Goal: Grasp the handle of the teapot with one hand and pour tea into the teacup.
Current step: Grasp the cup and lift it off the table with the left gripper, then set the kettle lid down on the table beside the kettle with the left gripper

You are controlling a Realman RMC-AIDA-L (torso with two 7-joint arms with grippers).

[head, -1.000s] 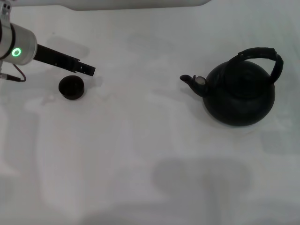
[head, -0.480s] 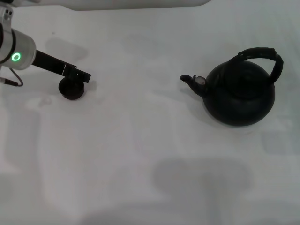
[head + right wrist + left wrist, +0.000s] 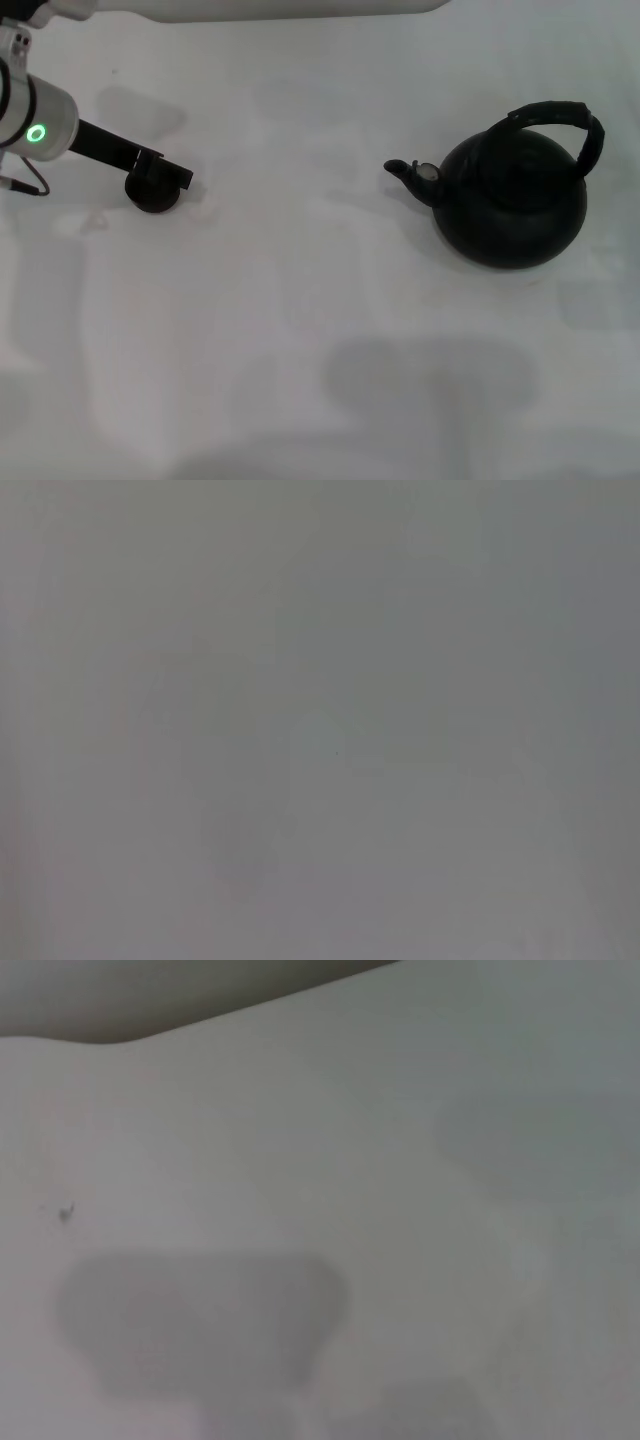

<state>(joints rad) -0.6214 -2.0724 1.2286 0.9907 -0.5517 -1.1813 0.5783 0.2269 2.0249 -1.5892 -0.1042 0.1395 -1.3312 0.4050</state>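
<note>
1 arm in play: the left pincer (image 3: 172, 176) sits right over the teacup (image 3: 152, 193), and whether it is released or clenched I cannot tell. The teapot (image 3: 512, 198) stands on the counter (image 3: 300, 320) well apart from the teacup, on its right, spout aimed back at the teacup, handle (image 3: 560, 118) arched above. No right arm visible. No writing readable.

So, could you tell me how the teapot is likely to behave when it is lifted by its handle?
The teapot looks broad and squat, so it probably sits stable but weighs a fair amount. Its handle arches over the top, so the body may swing slightly beneath a grip. The spout juts out to one side, which could tip it that way. The left claw is at the teacup.
</note>
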